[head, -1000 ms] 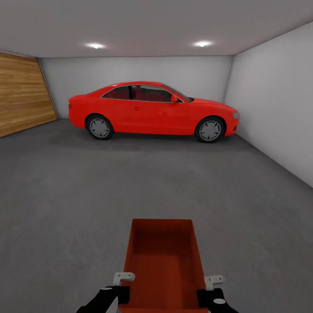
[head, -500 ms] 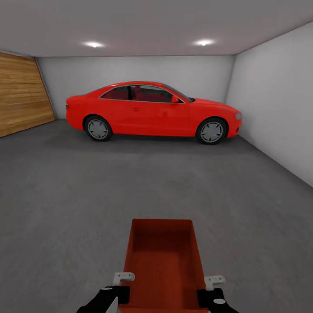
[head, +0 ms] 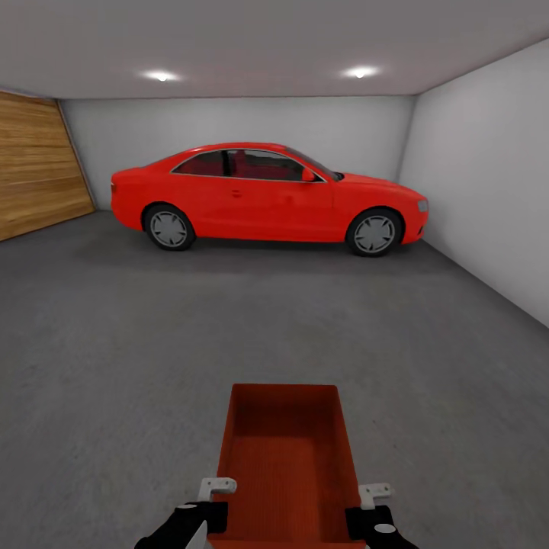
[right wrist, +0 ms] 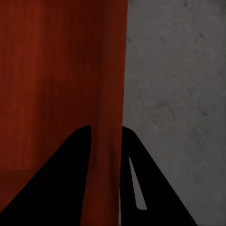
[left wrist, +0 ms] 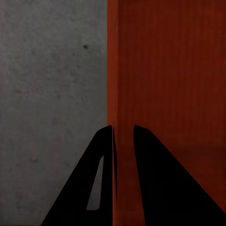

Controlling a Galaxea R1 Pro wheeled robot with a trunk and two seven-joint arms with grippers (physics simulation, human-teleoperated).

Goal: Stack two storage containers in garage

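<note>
1. The left gripper [left wrist: 123,129] is clamped over one side wall of the storage container [head: 286,465], one finger inside and one outside.
2. The right gripper [right wrist: 106,129] pinches the opposite wall likewise; gripping both walls likely keeps the open box level.
3. Below the grippers lies the grey concrete floor [head: 114,343] of the garage.
4. Well ahead stands a red car [head: 267,194].

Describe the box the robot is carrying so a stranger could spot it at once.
In the garage, across the grey floor from the red car, look just ahead of the robot. The container is an open orange-red box held by both grippers, left and right, ribbed inside and lidless.
</note>
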